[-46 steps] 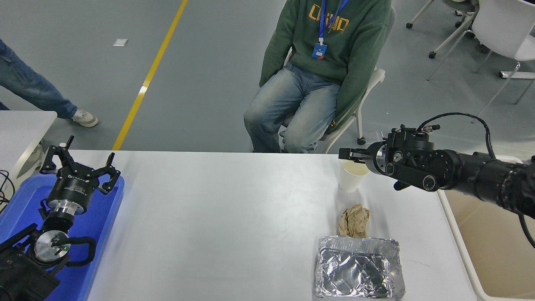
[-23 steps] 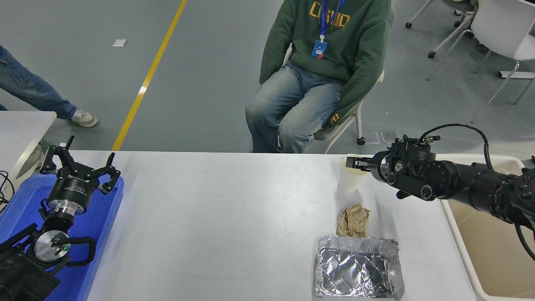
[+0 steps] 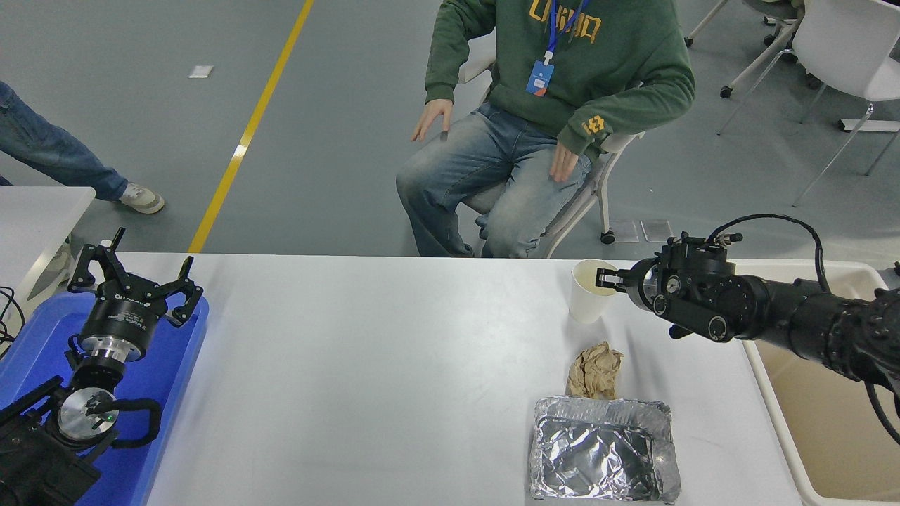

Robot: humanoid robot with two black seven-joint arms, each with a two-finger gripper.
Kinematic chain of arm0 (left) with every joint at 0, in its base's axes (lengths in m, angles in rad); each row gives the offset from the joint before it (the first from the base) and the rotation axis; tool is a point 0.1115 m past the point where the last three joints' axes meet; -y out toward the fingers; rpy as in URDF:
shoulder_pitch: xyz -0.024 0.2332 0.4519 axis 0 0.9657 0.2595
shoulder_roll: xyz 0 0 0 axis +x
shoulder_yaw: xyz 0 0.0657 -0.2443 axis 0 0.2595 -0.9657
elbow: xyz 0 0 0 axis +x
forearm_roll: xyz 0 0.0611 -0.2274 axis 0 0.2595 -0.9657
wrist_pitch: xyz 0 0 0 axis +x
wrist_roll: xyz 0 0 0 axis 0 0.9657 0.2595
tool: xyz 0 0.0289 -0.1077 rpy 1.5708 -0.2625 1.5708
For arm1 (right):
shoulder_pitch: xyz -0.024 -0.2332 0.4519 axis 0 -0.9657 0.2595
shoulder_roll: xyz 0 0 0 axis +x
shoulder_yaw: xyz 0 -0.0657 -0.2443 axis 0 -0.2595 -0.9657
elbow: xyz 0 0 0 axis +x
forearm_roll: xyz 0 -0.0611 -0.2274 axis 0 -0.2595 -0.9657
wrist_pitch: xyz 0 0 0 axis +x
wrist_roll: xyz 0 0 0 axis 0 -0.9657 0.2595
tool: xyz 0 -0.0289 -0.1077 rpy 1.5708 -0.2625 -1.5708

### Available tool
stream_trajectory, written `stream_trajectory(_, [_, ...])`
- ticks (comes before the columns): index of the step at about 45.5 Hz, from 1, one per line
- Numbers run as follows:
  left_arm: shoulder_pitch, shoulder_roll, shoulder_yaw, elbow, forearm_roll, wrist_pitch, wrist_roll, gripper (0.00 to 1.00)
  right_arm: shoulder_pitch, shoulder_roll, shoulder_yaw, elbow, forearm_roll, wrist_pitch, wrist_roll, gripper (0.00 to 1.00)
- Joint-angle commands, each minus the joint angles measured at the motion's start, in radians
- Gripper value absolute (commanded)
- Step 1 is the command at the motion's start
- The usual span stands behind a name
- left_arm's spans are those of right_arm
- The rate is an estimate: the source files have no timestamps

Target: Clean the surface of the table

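Observation:
The white table surface (image 3: 394, 365) carries a white paper cup (image 3: 583, 301), a crumpled brown paper ball (image 3: 595, 370) and a crinkled foil tray (image 3: 603, 450), all at its right half. My right gripper (image 3: 606, 279) comes in from the right edge and sits at the cup's right rim, touching or just over it; how it stands is not visible. The cup is upright. My left gripper (image 3: 137, 273) is parked open over the blue tray (image 3: 169, 372) at the lower left.
A beige bin (image 3: 830, 400) stands against the table's right edge under my right arm. A person in a green hoodie (image 3: 562, 77) sits on a chair beyond the far edge. A small white table corner (image 3: 35, 211) shows at left.
My right gripper has dropped and drawn back right, from above the cup to its right rim. The cup has stayed put. The seated person shifted and brought both hands onto the knees.

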Motion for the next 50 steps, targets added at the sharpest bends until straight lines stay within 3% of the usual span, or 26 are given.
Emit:
stream_trajectory(1, [0.0,0.0,0.0,0.0,0.0,0.0,-0.001,1.0,-0.005,0.007,-0.001,0.0,-0.002,0.003,0.0,0.59])
stream_trajectory(13, [0.0,0.0,0.0,0.0,0.0,0.0,-0.001,1.0,-0.009,0.01,-0.001,0.001,-0.018,0.003,0.0,0.53])
stream_trajectory(30, [0.0,0.0,0.0,-0.001,0.0,0.0,-0.001,1.0,-0.008,0.009,-0.001,0.0,-0.02,0.009,0.0,0.0])
stream_trajectory(50, [0.0,0.0,0.0,0.0,0.0,0.0,0.001,1.0,0.029,0.001,-0.024,0.012,-0.012,0.036,0.0,0.0])
